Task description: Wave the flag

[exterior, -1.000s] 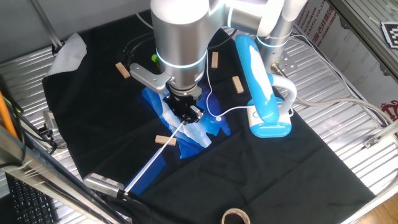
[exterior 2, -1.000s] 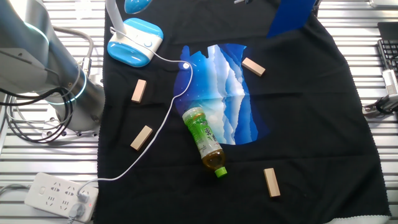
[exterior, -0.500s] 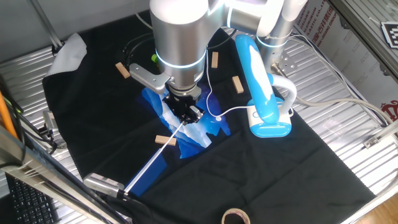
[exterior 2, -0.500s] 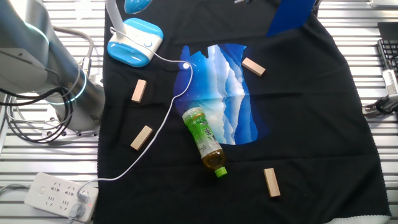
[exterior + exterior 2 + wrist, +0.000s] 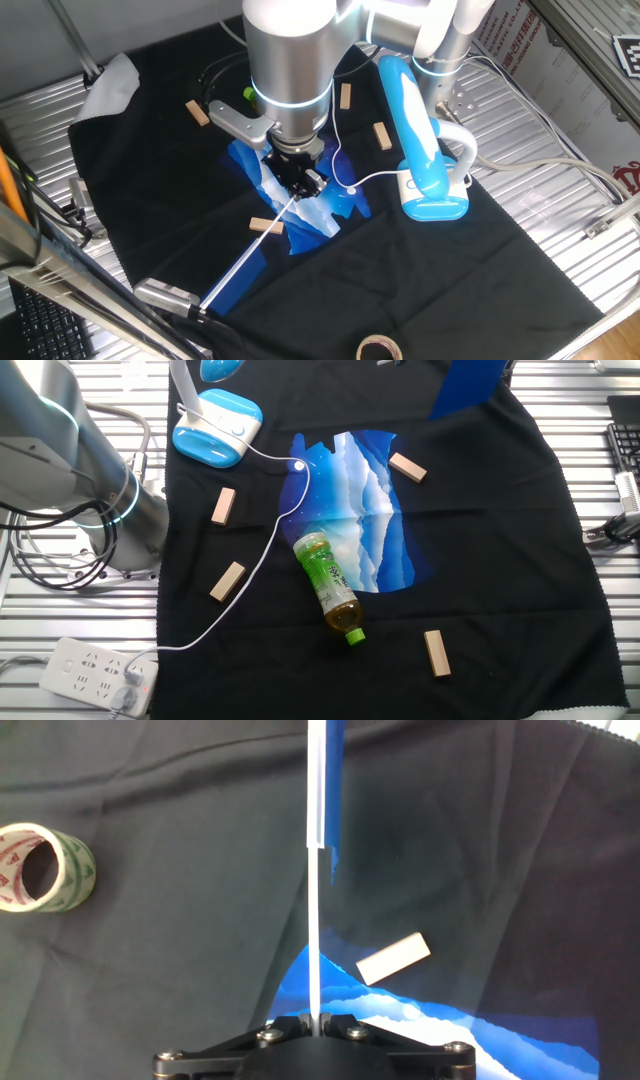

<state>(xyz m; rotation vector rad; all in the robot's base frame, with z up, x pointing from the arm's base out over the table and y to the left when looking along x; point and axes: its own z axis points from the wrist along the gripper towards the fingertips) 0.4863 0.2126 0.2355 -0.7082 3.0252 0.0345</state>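
My gripper (image 5: 300,187) hangs well above the middle of the black cloth, shut on the thin white stick (image 5: 245,260) of the flag. The stick runs from the jaws down to the lower left in one fixed view; its blue cloth shows there beside the stick's lower end. In the hand view the gripper (image 5: 318,1018) clamps the stick (image 5: 317,920), which runs straight ahead to the dark-blue flag cloth (image 5: 336,780). The other fixed view shows only the blue flag cloth (image 5: 468,388) at the top edge; the gripper is out of view there.
A blue-and-white pattern printed on the cloth lies under the gripper, with a green bottle (image 5: 330,585) at its edge. Several wooden blocks (image 5: 223,505) are scattered around. A blue-and-white lamp (image 5: 420,150) stands to the right. A tape roll (image 5: 45,868) lies ahead left.
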